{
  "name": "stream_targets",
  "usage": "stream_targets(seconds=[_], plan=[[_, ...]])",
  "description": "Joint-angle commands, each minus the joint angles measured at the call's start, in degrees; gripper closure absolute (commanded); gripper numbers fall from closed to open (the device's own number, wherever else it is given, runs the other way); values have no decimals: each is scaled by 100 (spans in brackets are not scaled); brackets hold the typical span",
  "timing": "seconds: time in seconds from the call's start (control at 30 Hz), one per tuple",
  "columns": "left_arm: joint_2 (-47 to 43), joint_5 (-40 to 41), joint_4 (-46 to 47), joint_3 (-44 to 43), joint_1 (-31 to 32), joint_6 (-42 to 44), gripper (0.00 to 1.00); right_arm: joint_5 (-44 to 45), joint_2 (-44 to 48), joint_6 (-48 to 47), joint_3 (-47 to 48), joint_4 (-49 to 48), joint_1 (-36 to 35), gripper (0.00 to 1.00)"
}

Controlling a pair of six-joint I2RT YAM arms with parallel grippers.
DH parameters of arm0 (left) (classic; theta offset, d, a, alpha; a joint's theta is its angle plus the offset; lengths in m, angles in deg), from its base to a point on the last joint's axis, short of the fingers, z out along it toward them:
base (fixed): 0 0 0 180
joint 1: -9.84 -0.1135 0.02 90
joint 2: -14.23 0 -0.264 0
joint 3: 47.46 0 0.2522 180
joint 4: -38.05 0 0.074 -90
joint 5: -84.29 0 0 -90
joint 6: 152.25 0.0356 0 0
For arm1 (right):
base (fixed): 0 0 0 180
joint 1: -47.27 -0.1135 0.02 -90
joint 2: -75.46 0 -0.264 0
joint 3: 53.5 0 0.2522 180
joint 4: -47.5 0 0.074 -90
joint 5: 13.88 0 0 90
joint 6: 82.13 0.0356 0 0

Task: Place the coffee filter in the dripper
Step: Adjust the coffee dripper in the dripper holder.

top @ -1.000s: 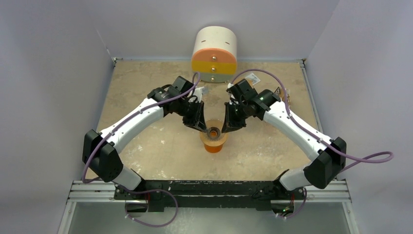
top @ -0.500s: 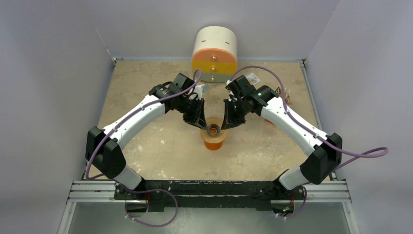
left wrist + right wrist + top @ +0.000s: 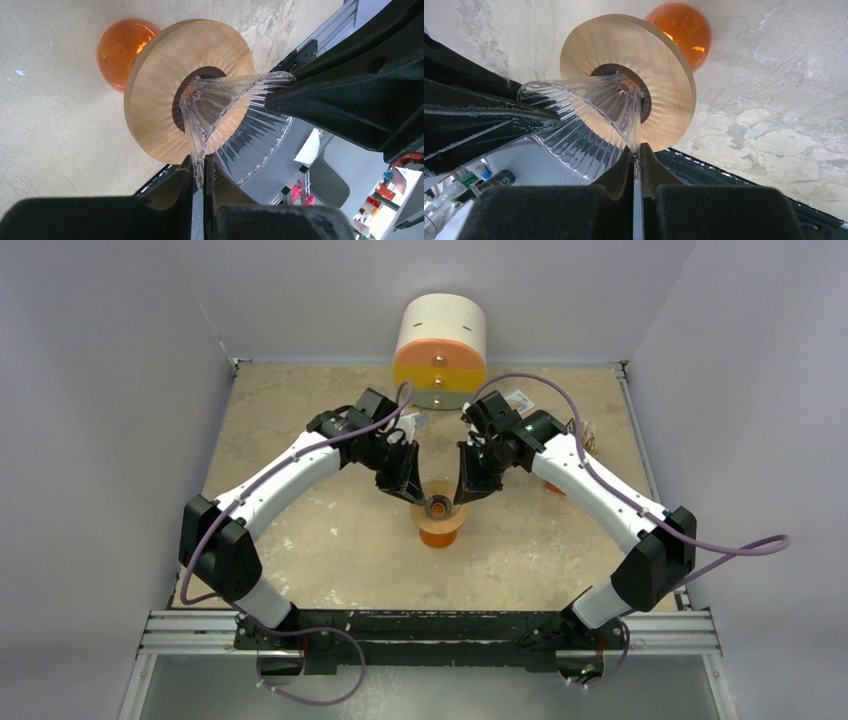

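Both arms moved a little toward the top of the overhead picture, and their elbows swung in closer to the middle. The dripper (image 3: 225, 115) went with them, a tiny bit higher in the frame than before. The left gripper (image 3: 411, 491) pinched the clear rim on one side, and the right gripper (image 3: 464, 491) pinched the other side. Both stayed squeezed tight on the glass. The wooden ring (image 3: 160, 100) sat around the narrow end, and the orange cup (image 3: 120, 45) showed just below it, in the middle of the table (image 3: 300, 420). I could not find the coffee filter anywhere. So the job looked hardly begun: the two arms were only moving the dripper, and the paper had not gone in yet.
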Motion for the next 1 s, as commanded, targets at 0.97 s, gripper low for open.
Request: stream_targets(seconds=[0.97], plan=[[583, 344, -155, -177, 83, 716, 72, 591, -826, -231, 174, -37, -3, 74]])
